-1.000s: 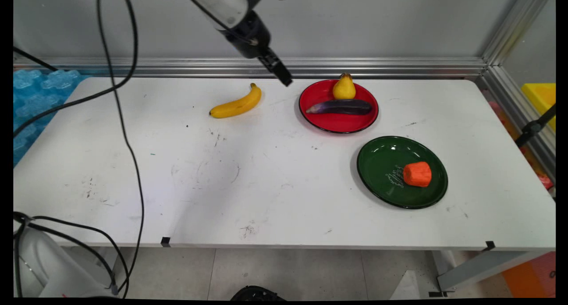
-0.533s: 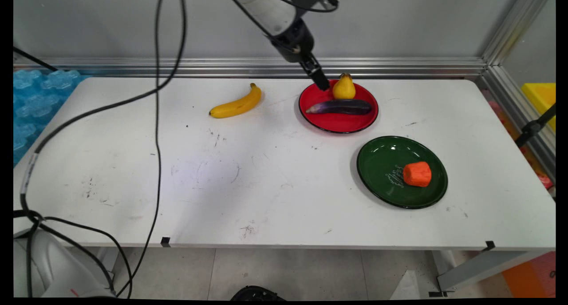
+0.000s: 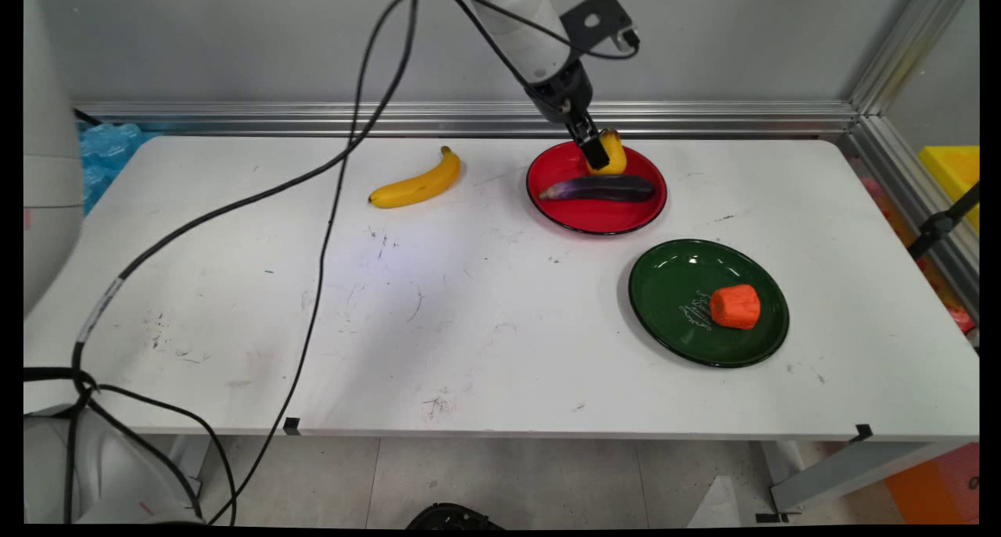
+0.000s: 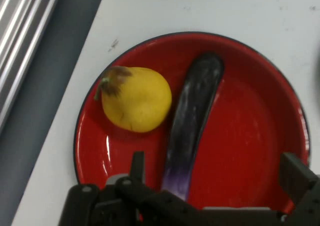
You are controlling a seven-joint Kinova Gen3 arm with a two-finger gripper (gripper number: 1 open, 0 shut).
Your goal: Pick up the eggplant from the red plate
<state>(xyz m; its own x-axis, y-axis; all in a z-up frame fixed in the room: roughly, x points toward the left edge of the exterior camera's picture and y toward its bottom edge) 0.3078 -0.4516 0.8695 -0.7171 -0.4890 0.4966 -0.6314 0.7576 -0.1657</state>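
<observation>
White counter (image 3: 469, 326), grey wall behind. My tool (image 4: 215, 178), spread and empty, has shifted from beside banana (image 3: 416, 184) to above red plate (image 4: 260, 131): pear (image 4: 136, 99), eggplant (image 4: 192, 121).

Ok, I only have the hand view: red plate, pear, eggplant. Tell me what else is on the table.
Observer: A banana lies on the table, left of the red plate in the main view.
Operator: Give me the other side.
Observer: A green plate sits nearer the camera and to the right, with an orange chunk on it.
Operator: Now place the gripper for me.
Observer: From the main view the gripper hangs at the red plate's far side, covering part of the pear.
</observation>
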